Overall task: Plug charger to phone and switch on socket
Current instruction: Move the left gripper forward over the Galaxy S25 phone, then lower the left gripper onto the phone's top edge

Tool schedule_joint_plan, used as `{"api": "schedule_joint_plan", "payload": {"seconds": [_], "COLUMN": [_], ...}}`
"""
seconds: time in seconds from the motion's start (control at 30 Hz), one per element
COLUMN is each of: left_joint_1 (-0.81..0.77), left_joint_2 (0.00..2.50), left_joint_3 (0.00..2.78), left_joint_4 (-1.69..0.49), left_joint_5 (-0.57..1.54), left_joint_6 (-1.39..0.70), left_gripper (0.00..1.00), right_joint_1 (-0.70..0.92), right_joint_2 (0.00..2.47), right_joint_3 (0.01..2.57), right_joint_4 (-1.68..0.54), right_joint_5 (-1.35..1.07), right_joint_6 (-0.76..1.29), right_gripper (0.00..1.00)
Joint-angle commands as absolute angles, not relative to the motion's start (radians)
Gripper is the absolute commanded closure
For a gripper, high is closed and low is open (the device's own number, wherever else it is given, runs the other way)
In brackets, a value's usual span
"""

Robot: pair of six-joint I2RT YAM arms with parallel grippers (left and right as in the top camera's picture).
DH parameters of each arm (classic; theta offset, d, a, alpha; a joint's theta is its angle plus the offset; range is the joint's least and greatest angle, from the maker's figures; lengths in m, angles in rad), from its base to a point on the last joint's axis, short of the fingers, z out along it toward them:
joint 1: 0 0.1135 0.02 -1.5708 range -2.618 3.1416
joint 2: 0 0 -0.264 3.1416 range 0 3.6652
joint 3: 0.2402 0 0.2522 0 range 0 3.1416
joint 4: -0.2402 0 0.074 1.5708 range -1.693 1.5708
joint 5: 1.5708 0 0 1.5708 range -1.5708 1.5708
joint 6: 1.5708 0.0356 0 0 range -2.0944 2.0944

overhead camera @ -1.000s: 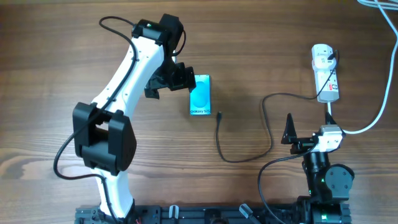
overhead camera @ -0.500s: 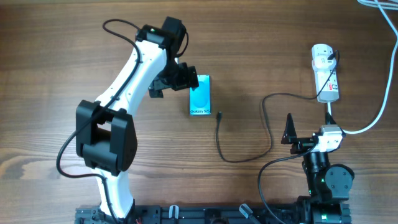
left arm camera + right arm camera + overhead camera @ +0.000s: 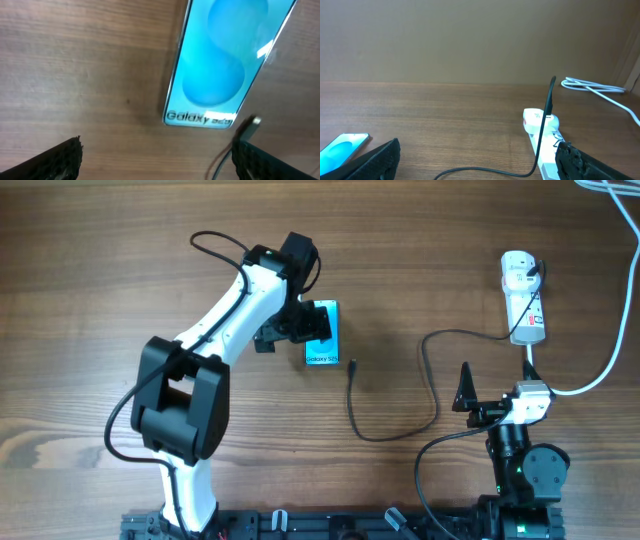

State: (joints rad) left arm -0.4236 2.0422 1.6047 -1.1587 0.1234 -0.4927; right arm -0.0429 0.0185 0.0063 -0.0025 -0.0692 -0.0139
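The phone (image 3: 324,336) lies flat on the wooden table, teal screen up, its "Galaxy" band toward me. In the left wrist view the phone (image 3: 225,65) fills the upper right. The charger (image 3: 400,430) loops from the socket to its plug tip (image 3: 353,364), which lies just right of the phone's near end; the tip (image 3: 248,126) also shows in the left wrist view. My left gripper (image 3: 292,323) is open over the phone's left edge, and its fingers (image 3: 157,157) are wide apart. The socket (image 3: 522,298) lies at the right. My right gripper (image 3: 466,395) is open and empty, raised above the table near its base.
A thick white cable (image 3: 615,330) runs from the socket's near end out along the right edge of the table. In the right wrist view the socket (image 3: 545,140) and the charger cable (image 3: 547,120) are just ahead of the open fingers (image 3: 477,160).
My left arm has moved right and toward me, bringing its gripper from beside the phone's far-left corner to over its left edge. The right arm, charger and socket have not moved.
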Motion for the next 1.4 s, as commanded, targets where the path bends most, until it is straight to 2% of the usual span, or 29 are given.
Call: {"api": "schedule_joint_plan", "payload": {"seconds": [0.0,0.27,0.57,1.37], "left_joint_1": [-0.427,-0.444,-0.492,-0.518], "left_joint_2": [2.05,2.05,2.083,2.189], "left_joint_3": [1.692,1.873,1.879,1.877], "left_joint_4": [-1.237,-1.366,-1.347,-1.195], "left_joint_5": [0.11,0.077,-0.006,-0.006], "left_joint_6": [-0.51,-0.533,-0.585,-0.584], "left_gripper": [0.01,0.01,0.0,0.0], "right_joint_1": [-0.045,-0.045,-0.045,-0.045], "right_joint_2": [0.014,0.014,0.014,0.014], "right_joint_3": [0.005,0.005,0.005,0.005], "right_joint_4": [0.001,0.001,0.001,0.001], "right_joint_5": [-0.053,-0.053,-0.053,-0.053], "right_joint_6": [-0.026,-0.026,-0.026,-0.026], "right_gripper": [0.0,0.0,0.0,0.0]}}
